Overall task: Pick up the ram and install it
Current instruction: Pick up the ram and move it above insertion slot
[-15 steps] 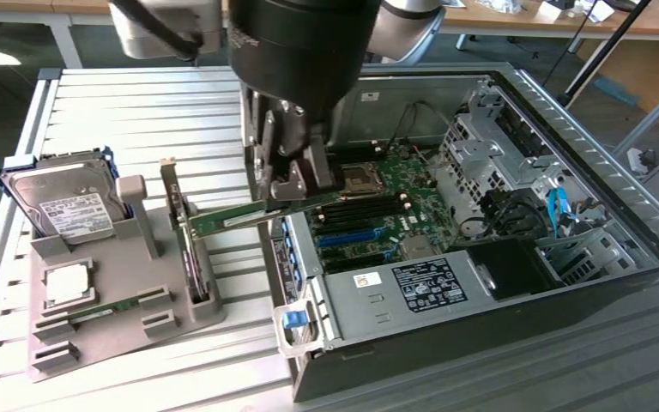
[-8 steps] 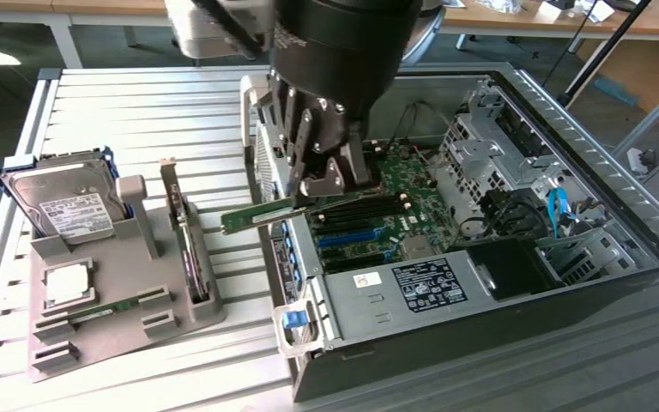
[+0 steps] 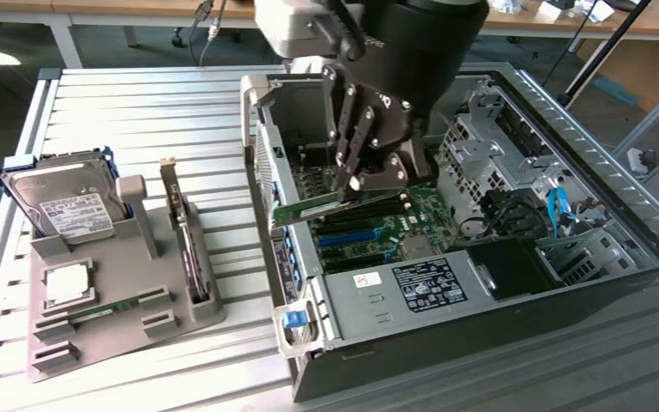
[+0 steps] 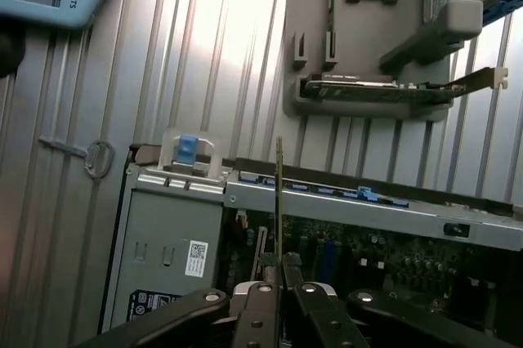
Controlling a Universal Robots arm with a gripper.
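**Figure.** Black metal gripper (image 3: 366,182), fingers closed narrowly on the ram (image 3: 312,209), a thin, flat green circuit-board stick. The stick is held on edge above the green motherboard (image 3: 432,215) inside the open, boxy computer case (image 3: 479,343). Its long axis crosses the case, with the free end toward the exterior view's left.

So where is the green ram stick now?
The ram is pinched in the fingers, over the motherboard inside the open computer case, in the middle of the exterior view.
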